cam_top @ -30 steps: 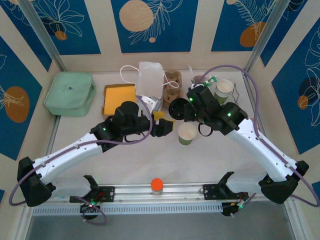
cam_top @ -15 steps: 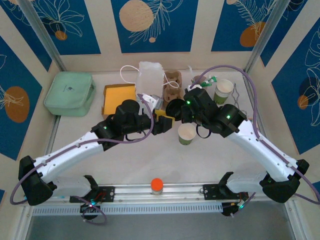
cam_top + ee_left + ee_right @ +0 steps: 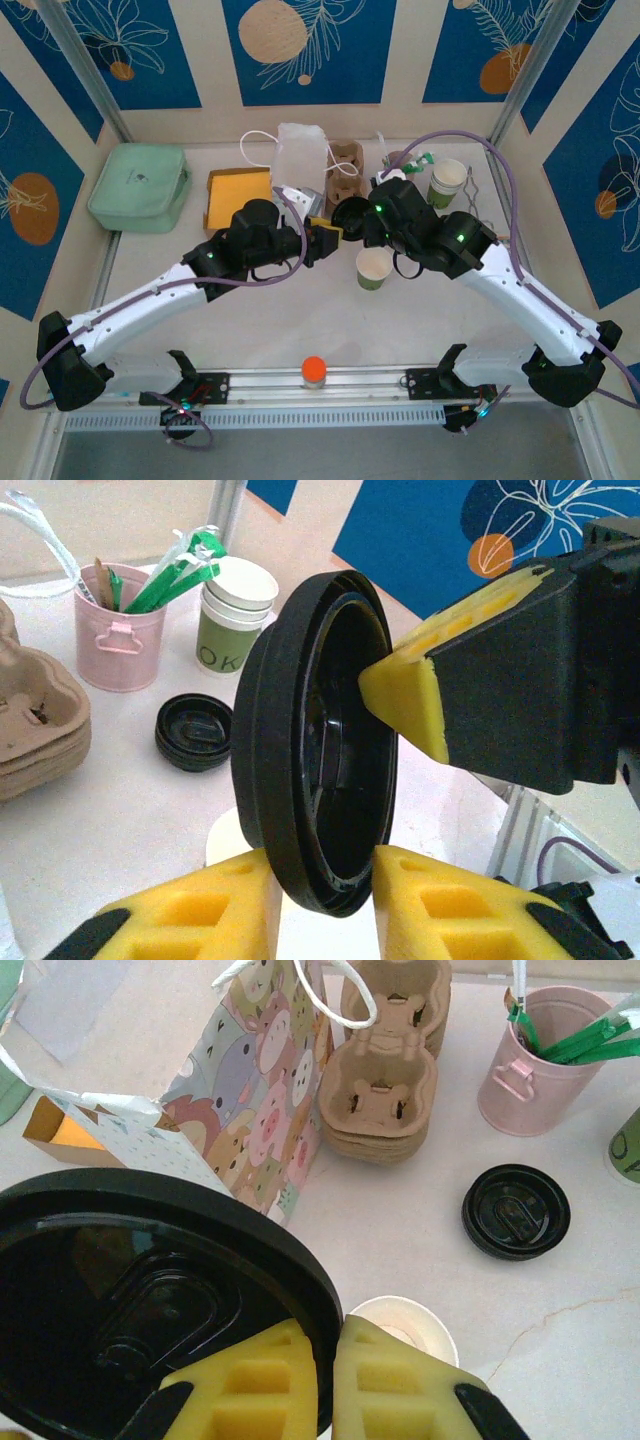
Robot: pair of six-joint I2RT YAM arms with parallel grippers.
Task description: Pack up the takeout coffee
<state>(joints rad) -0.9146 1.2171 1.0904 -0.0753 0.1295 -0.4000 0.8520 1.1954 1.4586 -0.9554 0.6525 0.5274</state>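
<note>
A: Quick, where are we on the packing?
B: Early, we'd say. The coffee cup (image 3: 374, 267) stands open on the table (image 3: 300, 310), just on the near side of the two claws, with no lid on it.
A: And the lid?
B: The black lid (image 3: 300, 730) is up in the air, on edge, between both claws. The right claw (image 3: 335, 1345) is pinched tight on its rim. The left claw (image 3: 322, 865) is still closing on the lower rim, a pad to each side.
A: So a handover?
B: We read it so. Left to do: lid onto cup, then cup into the cardboard carrier (image 3: 344, 172) or the paper bag (image 3: 262, 1090); we can't tell which. Nothing is packed yet.
</note>
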